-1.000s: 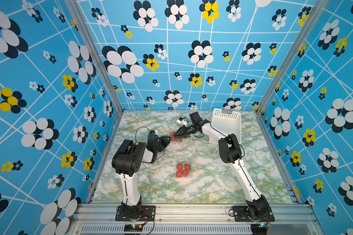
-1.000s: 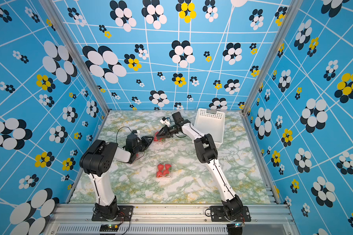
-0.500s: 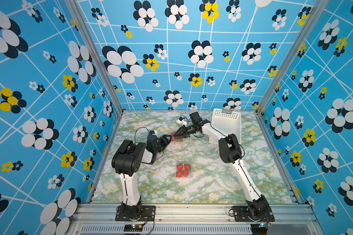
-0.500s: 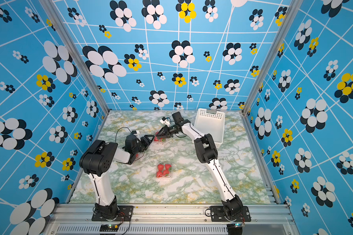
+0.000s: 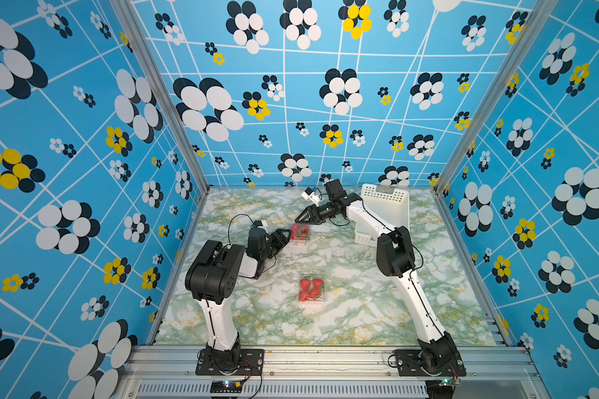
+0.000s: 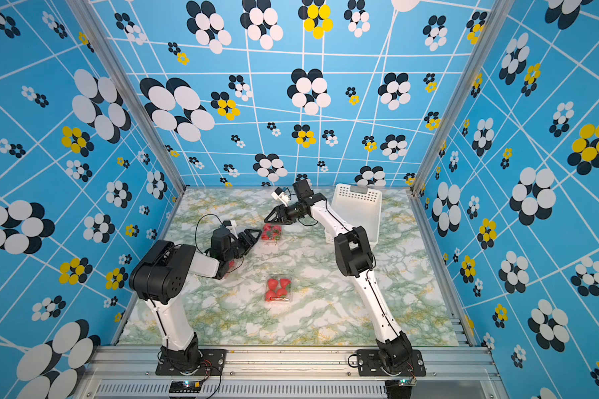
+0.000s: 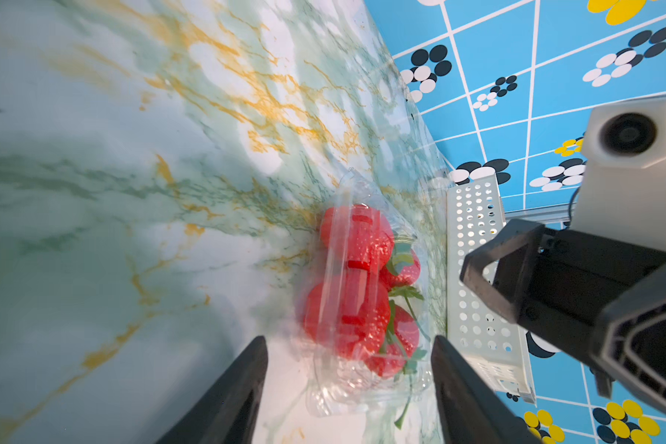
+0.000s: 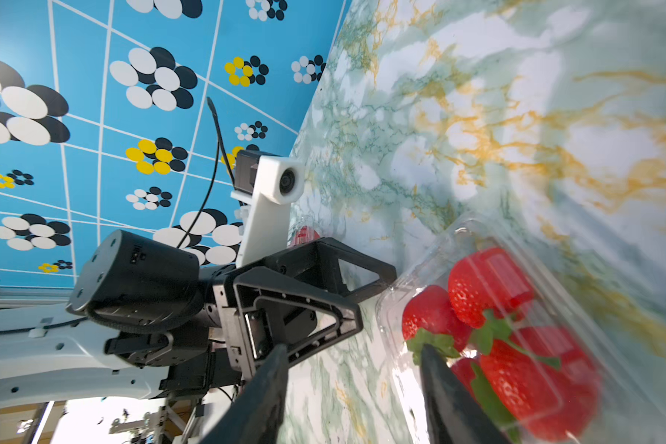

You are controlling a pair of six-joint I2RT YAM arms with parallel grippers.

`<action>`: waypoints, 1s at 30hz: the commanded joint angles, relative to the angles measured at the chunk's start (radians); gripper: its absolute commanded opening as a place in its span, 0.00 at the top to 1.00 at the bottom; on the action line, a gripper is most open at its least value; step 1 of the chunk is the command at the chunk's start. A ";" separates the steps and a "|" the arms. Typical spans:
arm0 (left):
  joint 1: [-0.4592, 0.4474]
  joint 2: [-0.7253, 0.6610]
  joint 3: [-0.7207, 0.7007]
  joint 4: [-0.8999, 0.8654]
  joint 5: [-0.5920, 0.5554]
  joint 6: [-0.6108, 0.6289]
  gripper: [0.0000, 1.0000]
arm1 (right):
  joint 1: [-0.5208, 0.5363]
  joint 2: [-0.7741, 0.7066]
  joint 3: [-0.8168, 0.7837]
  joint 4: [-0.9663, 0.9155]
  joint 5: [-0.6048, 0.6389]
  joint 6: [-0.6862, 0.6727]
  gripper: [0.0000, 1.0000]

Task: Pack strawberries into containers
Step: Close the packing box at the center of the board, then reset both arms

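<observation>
1. resting on the table (image 5: 360, 311), toward the back: the far container (image 5: 300, 234), seemingly lidded over its strawberries (image 7: 356, 238).
2. flanking it without gripping: left pincer (image 7: 348, 339) and right pincer (image 8: 353, 348), both standing open, empty.
3. advising: pulling away straight and slowly, avoiding dragging the light container.

The container (image 8: 420, 265) is clearly seen in the right wrist view — cut off at the edge.
</observation>
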 commanded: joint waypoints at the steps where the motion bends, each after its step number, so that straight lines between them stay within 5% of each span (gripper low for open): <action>1: -0.006 -0.093 0.051 -0.097 -0.004 0.098 0.30 | -0.023 -0.133 0.031 -0.128 0.110 -0.109 0.38; 2: -0.007 -0.126 0.067 -0.138 -0.012 0.122 0.29 | -0.028 -0.164 0.018 -0.149 0.142 -0.128 0.28; 3: -0.007 -0.159 0.074 -0.167 -0.014 0.147 0.26 | -0.035 -0.195 -0.001 -0.160 0.179 -0.135 0.02; 5: -0.004 -0.253 0.088 -0.270 -0.049 0.240 0.08 | -0.050 -0.281 -0.059 -0.209 0.317 -0.166 0.01; 11: 0.015 -0.546 0.099 -0.572 -0.330 0.587 0.01 | -0.100 -0.784 -0.776 0.235 0.964 -0.086 0.01; 15: 0.034 -0.647 0.044 -0.545 -0.468 0.774 0.00 | -0.157 -1.060 -1.164 0.493 1.187 -0.081 0.01; 19: 0.051 -0.714 -0.130 -0.330 -0.590 0.924 0.01 | -0.160 -1.265 -1.478 0.706 1.444 -0.260 0.01; 26: 0.084 -0.753 -0.346 -0.161 -0.724 0.978 0.01 | -0.294 -1.573 -1.883 0.844 1.531 -0.164 0.01; 30: 0.109 -0.691 -0.422 -0.005 -0.661 0.934 0.01 | -0.327 -1.631 -2.051 1.008 1.524 -0.210 0.01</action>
